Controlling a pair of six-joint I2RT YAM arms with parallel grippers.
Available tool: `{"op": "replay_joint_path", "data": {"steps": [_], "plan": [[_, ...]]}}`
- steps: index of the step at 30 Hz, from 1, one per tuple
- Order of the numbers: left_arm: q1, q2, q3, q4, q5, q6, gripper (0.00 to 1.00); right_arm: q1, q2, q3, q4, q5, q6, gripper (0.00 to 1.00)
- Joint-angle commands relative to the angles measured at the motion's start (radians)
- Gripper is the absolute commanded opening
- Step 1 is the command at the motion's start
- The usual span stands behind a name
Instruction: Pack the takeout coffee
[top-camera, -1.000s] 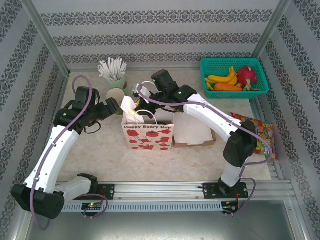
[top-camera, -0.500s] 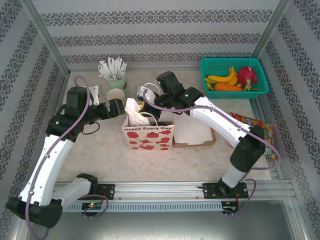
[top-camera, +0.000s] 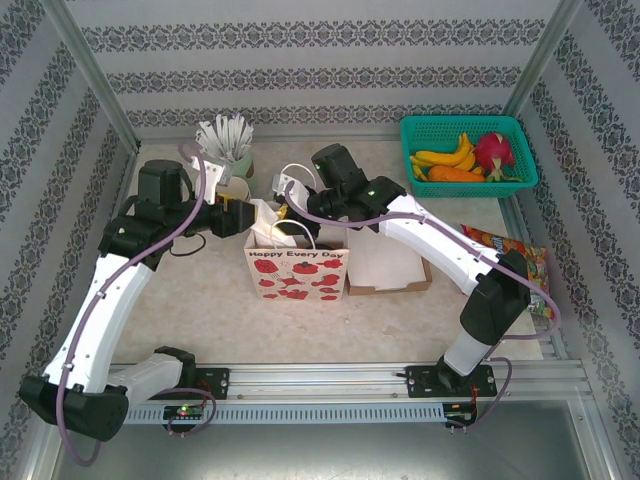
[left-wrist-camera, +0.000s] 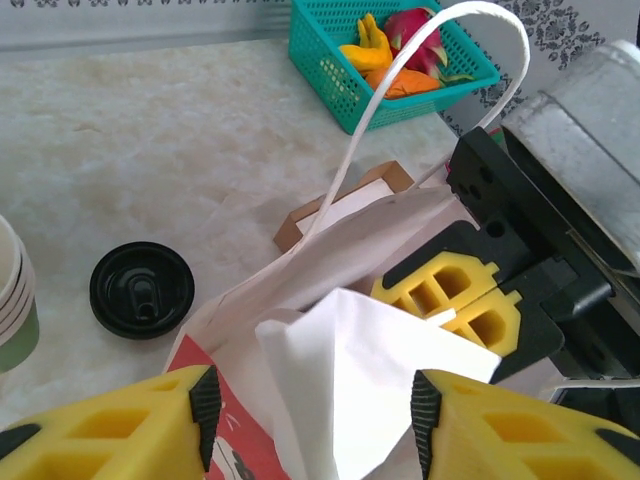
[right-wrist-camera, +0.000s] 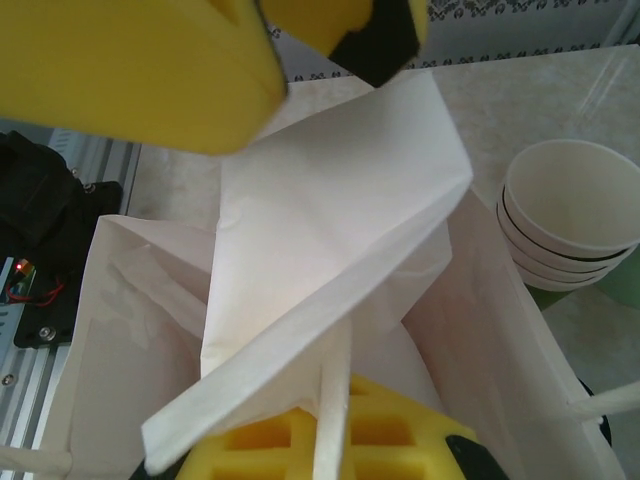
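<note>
two claws tend the paper bag: right claw pinches its rim, left claw spread around a flap. the coffee cup (light, crushable, i'd guess) wants gentle gripping below its rim.

i see a pale beige, marbled table top boxed in on three sides by panels. the back wall, the left wall and the right wall all carry white paper with grey bands of a small ornamental pattern. slim aluminium posts stand slanting at the back corners. along the near edge runs a slotted aluminium rail, and below it in my overhead view lies a dull grey metal sheet. the light is even and soft, shadows faint.
</note>
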Motion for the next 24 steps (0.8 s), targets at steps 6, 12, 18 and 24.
{"op": "replay_joint_path", "data": {"steps": [6, 12, 18, 24], "plan": [[0.007, 0.052, 0.071, 0.017, 0.152, 0.106, 0.15, 0.011, -0.062, -0.049, 0.054, -0.03, 0.001, 0.02], [-0.015, 0.047, 0.126, 0.022, 0.187, 0.098, 0.0, 0.027, -0.101, -0.073, 0.145, -0.017, 0.075, 0.02], [-0.023, 0.06, 0.148, 0.014, 0.157, 0.095, 0.0, 0.045, -0.09, -0.117, 0.209, 0.023, 0.136, 0.03], [-0.023, 0.09, 0.093, -0.004, 0.115, 0.09, 0.0, 0.045, -0.071, -0.153, 0.177, 0.122, 0.121, 0.03]]}}
